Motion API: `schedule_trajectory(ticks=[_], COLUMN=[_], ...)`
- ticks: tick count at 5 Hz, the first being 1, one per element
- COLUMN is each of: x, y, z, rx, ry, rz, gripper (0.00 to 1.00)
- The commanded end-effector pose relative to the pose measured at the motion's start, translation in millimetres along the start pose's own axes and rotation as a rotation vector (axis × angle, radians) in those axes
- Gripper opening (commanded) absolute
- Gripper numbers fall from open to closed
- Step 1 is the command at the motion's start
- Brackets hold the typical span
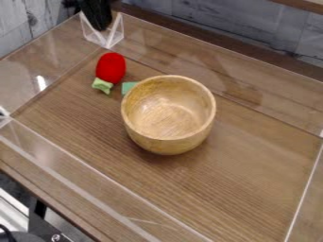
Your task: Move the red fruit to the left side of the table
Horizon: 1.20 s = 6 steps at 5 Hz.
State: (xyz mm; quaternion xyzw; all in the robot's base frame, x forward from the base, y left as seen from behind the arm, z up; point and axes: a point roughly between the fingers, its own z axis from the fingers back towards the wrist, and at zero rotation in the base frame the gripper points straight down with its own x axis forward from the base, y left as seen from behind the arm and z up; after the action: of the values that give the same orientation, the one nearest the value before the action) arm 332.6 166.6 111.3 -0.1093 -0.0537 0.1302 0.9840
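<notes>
Hung near the top left, with the claw (104,36) fully closed; whether around anything, impossible to tell. Red fruit (111,66) lay on the table (246,165), below the claw in view, leafy green base toward the near side. Wooden bowl (169,113) sat nearby, flat green piece (127,87) between.
</notes>
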Motion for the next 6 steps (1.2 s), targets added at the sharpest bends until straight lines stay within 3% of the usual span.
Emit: schedule_trajectory(ticks=[1,2,3,5,6], x=[2.9,10.6,7.0,27.1,24.9], y=[-9.5,-7.1,0.3,-11.6,-24.3], z=[-3.2,-12.6,-14.6,2.2,7.9], rx=[0.028,0.037,0.041,0.042,0.037], ry=[-0.03,-0.031,-0.024,-0.012,-0.004], rz=[0.001,0.048,0.035,-0.026,-0.086], gripper=[0.0,0.0,1.0,1.0,1.0])
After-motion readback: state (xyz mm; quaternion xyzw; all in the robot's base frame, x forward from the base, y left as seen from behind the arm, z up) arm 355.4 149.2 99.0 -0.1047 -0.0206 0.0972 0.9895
